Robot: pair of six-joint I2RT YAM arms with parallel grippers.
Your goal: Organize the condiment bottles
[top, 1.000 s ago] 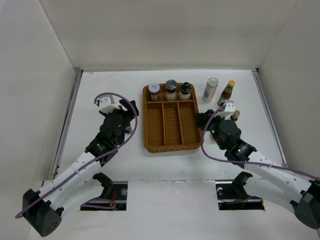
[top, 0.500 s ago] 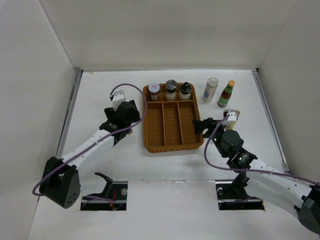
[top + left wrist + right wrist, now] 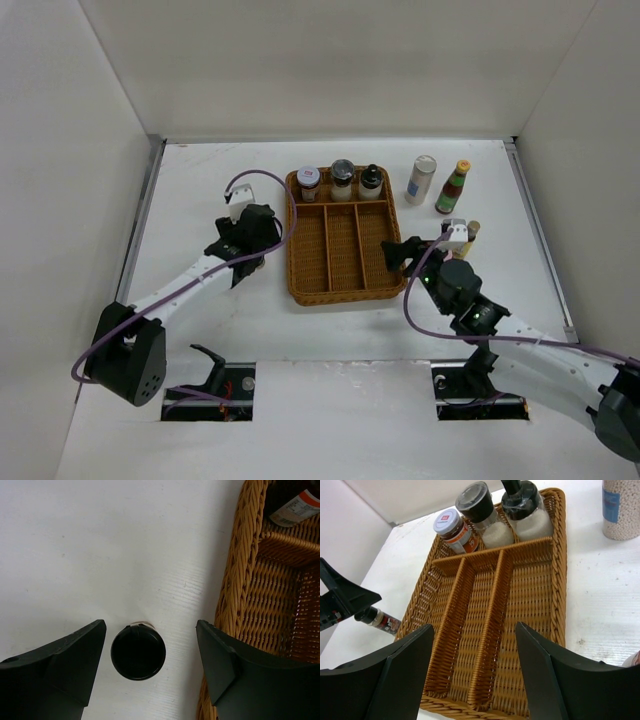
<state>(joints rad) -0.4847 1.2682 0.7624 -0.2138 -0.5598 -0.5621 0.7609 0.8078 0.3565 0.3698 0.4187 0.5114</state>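
The wicker tray [image 3: 343, 262] holds three jars [image 3: 477, 505] in its far compartment. The right gripper [image 3: 474, 630], parted wide, hangs at its right edge. The left gripper [image 3: 150, 629], jaws apart, straddles a small black-capped bottle [image 3: 138, 651] standing on the table [image 3: 100, 540] just left of the tray.

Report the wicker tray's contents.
The wicker tray holds a white-capped jar, dark-lidded shaker and black-capped bottle in its far compartment. Its long compartments are bare. The floor under the bottles is hidden.

The right wrist view's top edge cuts off the white shaker [image 3: 621, 510].
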